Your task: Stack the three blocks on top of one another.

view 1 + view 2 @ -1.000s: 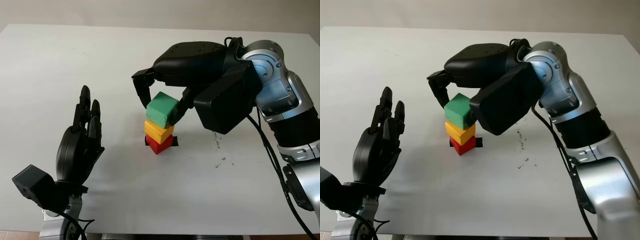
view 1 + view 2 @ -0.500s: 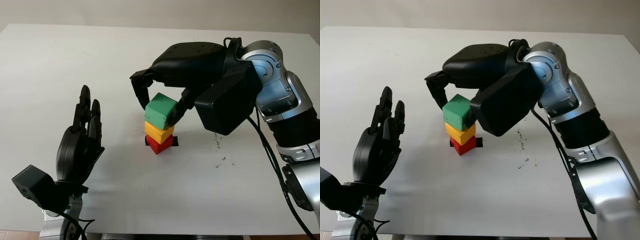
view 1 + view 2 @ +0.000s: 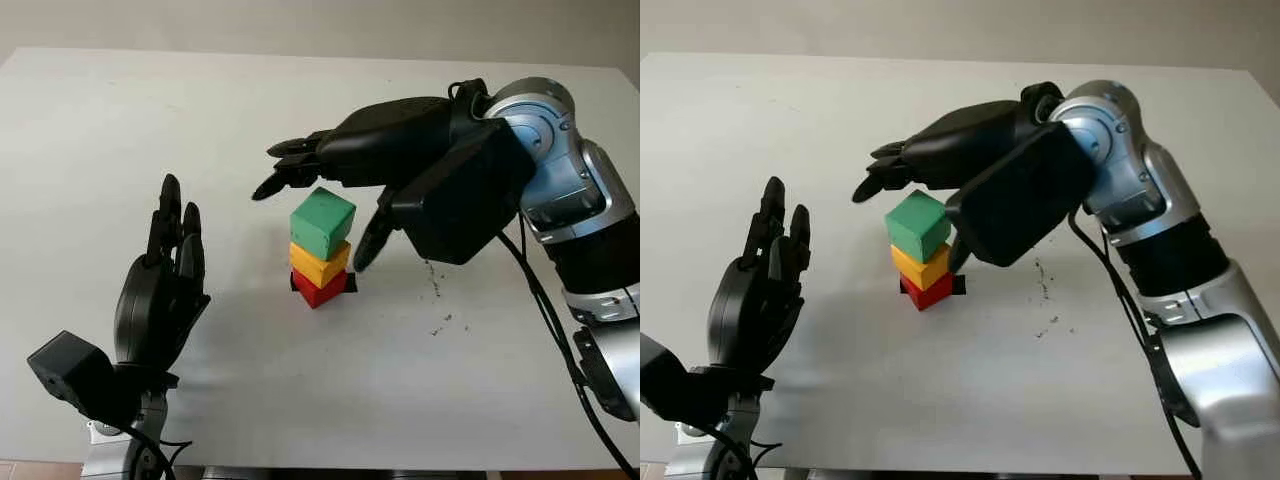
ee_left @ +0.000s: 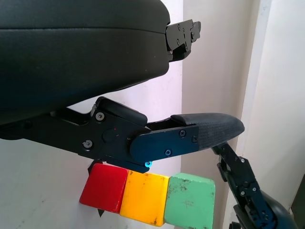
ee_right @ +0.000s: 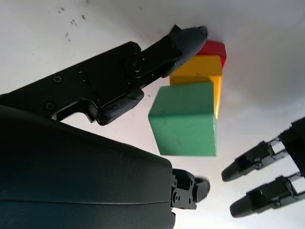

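Now you have the three cubes in one column near the middle of the white surface (image 3: 120, 130): the red wooden cube (image 3: 320, 287) sits at the bottom on a small dark mark (image 3: 349, 282), the yellow wooden cube (image 3: 319, 264) rests on it, and the green wooden cube (image 3: 322, 223) tops the pile, turned slightly against the yellow one below.

Your right hand (image 3: 330, 200) hangs over and around the top of the stack, open and holding nothing. Its arm reaches in from the right side with the silver forearm raised and the black wrist housing just right of the blocks. Two long fingers (image 3: 290, 170) stretch out level past the green cube on its far-left side, clear of it, while the thumb (image 3: 368, 243) points down on the right side of the column, close to the yellow and red cubes; from the right wrist view the thumb tip lies near the red cube's edge, and you cannot tell whether it touches. The green cube stands free between fingers and thumb.

Your left hand (image 3: 160, 290) is held up at the lower left, well apart from the stack, palm turned toward the blocks and fingers pointing away from you, open and holding nothing.
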Available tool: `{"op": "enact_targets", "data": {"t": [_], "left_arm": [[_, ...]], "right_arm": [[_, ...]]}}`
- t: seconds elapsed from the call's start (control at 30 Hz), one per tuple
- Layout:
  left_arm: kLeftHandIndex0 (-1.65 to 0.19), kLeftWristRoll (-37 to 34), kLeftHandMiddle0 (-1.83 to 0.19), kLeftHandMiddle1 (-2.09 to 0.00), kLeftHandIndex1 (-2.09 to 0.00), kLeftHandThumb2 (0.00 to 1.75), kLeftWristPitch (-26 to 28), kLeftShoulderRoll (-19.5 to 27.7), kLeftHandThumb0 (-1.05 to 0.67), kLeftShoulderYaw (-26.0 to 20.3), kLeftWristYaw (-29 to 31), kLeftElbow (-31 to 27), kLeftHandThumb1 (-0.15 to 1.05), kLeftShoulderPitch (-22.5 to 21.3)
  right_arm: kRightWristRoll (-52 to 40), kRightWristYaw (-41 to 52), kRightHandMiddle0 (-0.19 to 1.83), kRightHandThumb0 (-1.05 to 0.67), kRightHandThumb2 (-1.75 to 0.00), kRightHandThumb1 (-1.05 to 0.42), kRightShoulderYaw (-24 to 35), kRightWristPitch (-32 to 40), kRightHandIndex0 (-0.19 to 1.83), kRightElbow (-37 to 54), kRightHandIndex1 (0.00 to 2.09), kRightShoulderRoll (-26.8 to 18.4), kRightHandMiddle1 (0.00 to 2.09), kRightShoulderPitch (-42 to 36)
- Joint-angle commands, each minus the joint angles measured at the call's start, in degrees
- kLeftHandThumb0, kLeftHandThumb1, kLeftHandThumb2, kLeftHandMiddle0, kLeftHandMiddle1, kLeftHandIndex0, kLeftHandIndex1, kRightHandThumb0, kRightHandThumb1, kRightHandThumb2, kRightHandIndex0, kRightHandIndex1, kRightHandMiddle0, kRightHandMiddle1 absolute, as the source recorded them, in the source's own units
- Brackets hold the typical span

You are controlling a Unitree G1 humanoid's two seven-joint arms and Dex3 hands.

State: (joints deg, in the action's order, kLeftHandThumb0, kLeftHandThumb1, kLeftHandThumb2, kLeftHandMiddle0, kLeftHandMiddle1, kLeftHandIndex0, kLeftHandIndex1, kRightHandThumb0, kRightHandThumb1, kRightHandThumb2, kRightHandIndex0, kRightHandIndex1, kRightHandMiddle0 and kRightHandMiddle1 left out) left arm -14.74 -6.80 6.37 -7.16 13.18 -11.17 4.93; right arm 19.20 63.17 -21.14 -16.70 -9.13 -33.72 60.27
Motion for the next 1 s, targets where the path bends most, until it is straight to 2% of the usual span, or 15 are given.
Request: {"op": "enact_targets", "data": {"t": [0.0,0.13,0.23,0.33,0.43,0.5,0.6,0.8,0.97], "left_arm": [[0.19,-0.19,0.19,0.00,0.00,0.56,-0.53,-0.22,-0.74,0.09,0.19,-0.38,1.05,0.38],[0.19,-0.33,0.19,0.00,0.00,0.56,-0.78,-0.26,-0.74,0.00,0.30,-0.16,1.05,0.30],[0.19,-0.53,0.19,0.00,0.00,0.56,-0.93,-0.33,-0.73,-0.38,0.10,0.04,1.05,0.13],[0.19,-0.38,0.19,0.00,0.00,0.58,-0.55,0.55,-0.74,-1.07,0.25,0.33,1.05,-0.27],[0.19,-0.41,0.19,0.00,0.00,0.59,0.12,1.46,-0.74,-1.71,0.38,0.45,1.05,-0.84],[0.19,-0.78,0.19,0.00,0.00,0.60,0.00,2.03,-0.72,-2.32,0.81,1.06,1.05,-1.45],[0.19,-2.36,0.19,0.00,0.00,0.59,-0.08,2.50,-0.72,-3.58,1.59,2.75,1.05,-3.03],[0.19,-3.33,0.19,0.00,0.00,0.57,-0.28,3.18,-0.71,-5.35,1.88,5.30,1.05,-6.19],[0.19,-3.46,0.19,0.00,0.00,0.56,-0.43,3.22,-0.71,-5.92,1.61,8.02,1.05,-10.30]], "right_arm": [[-0.92,0.14,-0.19,-0.86,-0.05,-0.84,0.73,0.05,-0.19,1.17,0.00,-0.79,0.00,1.00],[-3.42,-0.34,-0.19,-0.90,-0.06,-0.87,3.02,2.12,-0.19,1.94,0.00,-1.19,0.00,0.73],[-7.02,-3.58,-0.19,-0.89,-0.09,-0.97,7.72,7.95,-0.19,4.00,0.00,-1.00,0.00,-1.28],[-10.76,-11.36,-0.19,-0.80,-0.15,-1.04,14.18,13.87,-0.19,4.92,0.00,0.35,0.00,-5.94],[-12.57,-19.04,-0.19,-0.78,-0.24,-1.05,18.49,15.63,-0.19,3.52,0.00,1.38,0.00,-10.66],[-13.35,-23.03,-0.15,-0.71,-0.34,-1.05,20.38,15.97,-0.18,2.61,0.02,1.89,0.02,-13.56],[-14.45,-29.06,-0.04,-0.75,-0.51,-1.05,23.04,16.55,-0.09,1.81,0.07,3.31,0.08,-19.16],[-21.07,-35.78,-0.11,-0.71,-0.65,-1.05,26.33,25.47,-0.14,5.08,0.04,9.05,0.04,-28.84],[-25.36,-42.54,-0.17,-0.75,-0.74,-1.05,26.94,33.48,-0.18,10.74,0.01,16.36,0.01,-36.31]]}}
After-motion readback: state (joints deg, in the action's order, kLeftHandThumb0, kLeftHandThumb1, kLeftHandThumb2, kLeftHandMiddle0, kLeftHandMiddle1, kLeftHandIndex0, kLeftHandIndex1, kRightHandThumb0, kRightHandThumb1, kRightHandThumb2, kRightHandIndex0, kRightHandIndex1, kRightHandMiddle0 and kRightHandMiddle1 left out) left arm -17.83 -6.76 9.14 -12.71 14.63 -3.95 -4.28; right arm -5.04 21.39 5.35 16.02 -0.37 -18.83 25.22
